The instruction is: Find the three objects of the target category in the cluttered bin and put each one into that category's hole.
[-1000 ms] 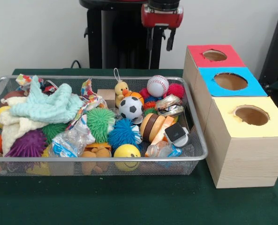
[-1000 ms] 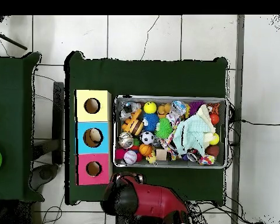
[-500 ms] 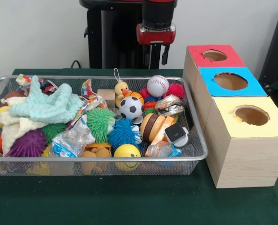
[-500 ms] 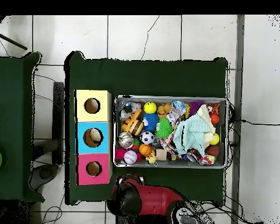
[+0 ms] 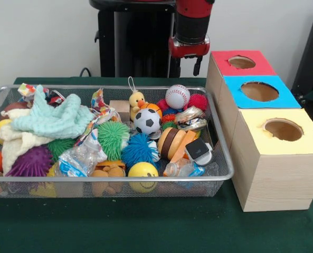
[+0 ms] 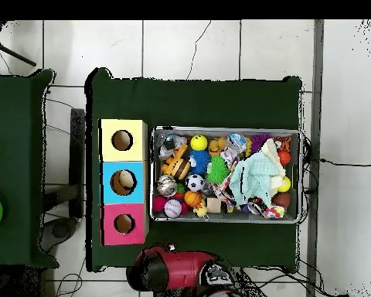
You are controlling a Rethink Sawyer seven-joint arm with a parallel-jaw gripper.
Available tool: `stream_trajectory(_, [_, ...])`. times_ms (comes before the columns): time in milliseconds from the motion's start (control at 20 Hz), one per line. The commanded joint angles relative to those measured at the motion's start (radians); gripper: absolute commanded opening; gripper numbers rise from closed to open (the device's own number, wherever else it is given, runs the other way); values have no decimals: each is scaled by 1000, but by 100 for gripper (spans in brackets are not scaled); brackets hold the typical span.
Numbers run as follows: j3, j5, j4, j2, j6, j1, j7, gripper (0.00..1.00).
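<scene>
A wire mesh bin (image 5: 219, 153) holds a heap of toys: a baseball (image 5: 177, 96), a soccer ball (image 5: 146, 120), a yellow smiley ball (image 5: 143, 171), green (image 5: 113, 138), blue (image 5: 139, 149) and purple (image 5: 30, 161) spiky balls, a yellow duck (image 5: 138, 100) and a mint cloth (image 5: 53, 118). To its right stand three boxes with round holes: red (image 5: 242, 62), blue (image 5: 259, 91), yellow (image 5: 283, 129). My gripper (image 5: 186, 67) hangs open and empty behind the bin's far right corner, above the table. From overhead the gripper (image 6: 151, 271) sits below the red box (image 6: 124, 224).
The bin (image 6: 227, 129) fills the table's middle, with green cloth around it. Something pale lies inside the blue box's hole (image 6: 123, 182). A stacked brown-and-orange toy (image 5: 174, 142) and crinkled plastic packets (image 5: 79, 158) crowd the bin's front.
The gripper drifted a little left, then swung right toward the boxes and drew back from the bin's far edge. Nothing in the bin moved.
</scene>
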Motion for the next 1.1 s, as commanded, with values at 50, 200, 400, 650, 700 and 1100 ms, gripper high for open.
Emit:
stream_trajectory(50, [14,232,-43,21,-6,0,364,100])
stream_trajectory(200, [-1,288,-55,2,17,12,361,100])
stream_trajectory(400, [-2,326,-93,16,48,4,323,100])
stream_trajectory(650, [3,328,-159,23,114,-8,257,100])
stream_trajectory(700, [1,324,-170,20,129,-10,243,100])
stream_trajectory(1100, [-17,286,-223,-22,257,-10,172,100])
